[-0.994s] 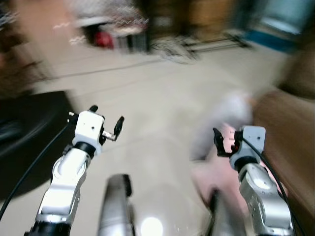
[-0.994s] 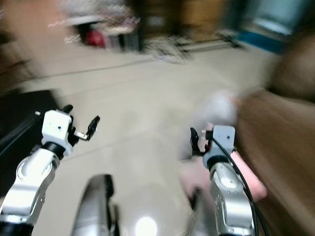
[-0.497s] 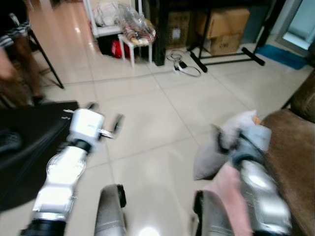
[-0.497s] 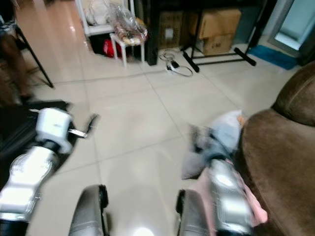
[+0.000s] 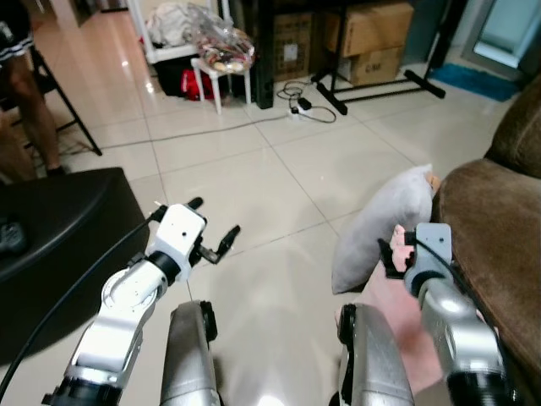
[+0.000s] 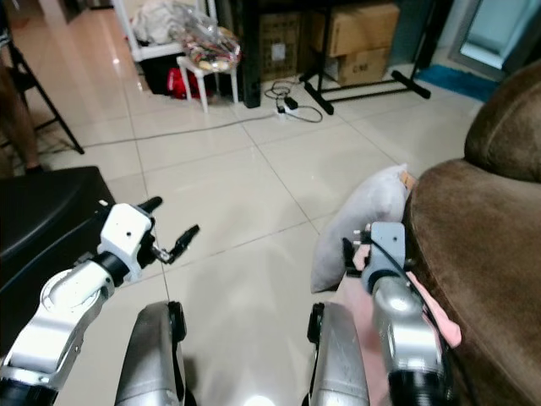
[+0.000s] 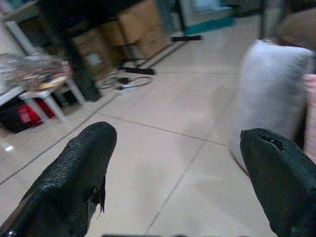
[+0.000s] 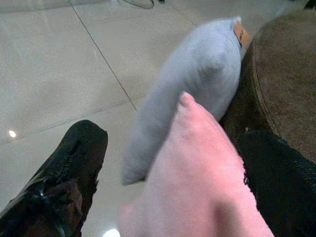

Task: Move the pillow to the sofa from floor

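The right gripper (image 8: 168, 192) is reaching forward low beside the brown sofa (image 5: 499, 228), its black fingers spread apart around the corner of a soft pink pillow (image 8: 197, 182) lying on the floor. The left gripper (image 5: 211, 228) is hovering over the glossy tiles (image 5: 279, 178), fingers parted and holding nothing. A plump grey pillow (image 5: 385, 224) is leaning upright against the sofa's plush front.
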`<state>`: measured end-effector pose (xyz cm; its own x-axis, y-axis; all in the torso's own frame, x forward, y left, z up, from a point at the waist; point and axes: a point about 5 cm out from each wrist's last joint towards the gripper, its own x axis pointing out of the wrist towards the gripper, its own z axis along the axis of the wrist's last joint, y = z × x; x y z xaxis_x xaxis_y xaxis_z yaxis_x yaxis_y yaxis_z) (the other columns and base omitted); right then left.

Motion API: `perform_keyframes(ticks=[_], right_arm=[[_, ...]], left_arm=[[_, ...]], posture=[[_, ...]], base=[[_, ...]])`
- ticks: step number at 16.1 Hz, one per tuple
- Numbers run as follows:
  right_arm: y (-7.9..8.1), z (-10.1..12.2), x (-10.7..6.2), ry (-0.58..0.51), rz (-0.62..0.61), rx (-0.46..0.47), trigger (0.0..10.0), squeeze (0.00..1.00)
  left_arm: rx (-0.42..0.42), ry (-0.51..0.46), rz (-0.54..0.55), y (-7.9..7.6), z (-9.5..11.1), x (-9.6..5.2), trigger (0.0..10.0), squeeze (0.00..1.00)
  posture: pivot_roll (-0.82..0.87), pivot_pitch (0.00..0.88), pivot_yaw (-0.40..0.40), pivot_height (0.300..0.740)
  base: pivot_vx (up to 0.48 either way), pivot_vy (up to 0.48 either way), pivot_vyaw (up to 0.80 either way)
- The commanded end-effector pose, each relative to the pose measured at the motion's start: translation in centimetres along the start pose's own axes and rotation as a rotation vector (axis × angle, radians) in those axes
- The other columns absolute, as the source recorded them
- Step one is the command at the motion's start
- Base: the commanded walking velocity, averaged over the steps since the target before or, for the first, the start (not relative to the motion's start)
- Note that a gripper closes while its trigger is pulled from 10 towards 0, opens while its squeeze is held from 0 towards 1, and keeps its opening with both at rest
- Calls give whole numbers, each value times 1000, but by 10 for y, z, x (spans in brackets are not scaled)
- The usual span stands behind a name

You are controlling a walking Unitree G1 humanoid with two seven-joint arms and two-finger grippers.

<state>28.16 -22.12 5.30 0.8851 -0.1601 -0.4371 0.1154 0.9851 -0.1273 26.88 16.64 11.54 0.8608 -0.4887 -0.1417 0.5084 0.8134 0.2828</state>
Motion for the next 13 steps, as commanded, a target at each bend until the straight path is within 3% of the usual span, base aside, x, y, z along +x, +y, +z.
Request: perform_keyframes(ticks=[1,5,8,11,12,13], right_arm=[[-6,2,7,5,-16,-30,10000,1000],[-30,-7,18,48,-92,-109,10000,1000],[-52,-7,23,56,-133,-118,10000,1000],[-66,-18,25,183,-149,-198,10000,1000],[-66,-26,25,252,-120,-249,10000,729],[-66,-35,24,311,-87,-283,10000,0]], left_arm=[[15,8,-50,0,2,-1,10000,255],[31,7,-144,-11,7,1,10000,251],[24,9,-205,-16,9,2,10000,259],[21,7,-276,-21,11,1,10000,255],[22,8,-310,-24,12,1,10000,259],[17,9,-339,-26,13,0,10000,251]], posture=[[-53,0,38,471],[-57,0,70,471],[-64,0,101,471],[-68,0,113,471],[-61,5,117,471],[-57,8,118,471]], base=[[0,0,0],[0,0,0],[0,0,0],[0,0,0],[0,0,0],[0,0,0]])
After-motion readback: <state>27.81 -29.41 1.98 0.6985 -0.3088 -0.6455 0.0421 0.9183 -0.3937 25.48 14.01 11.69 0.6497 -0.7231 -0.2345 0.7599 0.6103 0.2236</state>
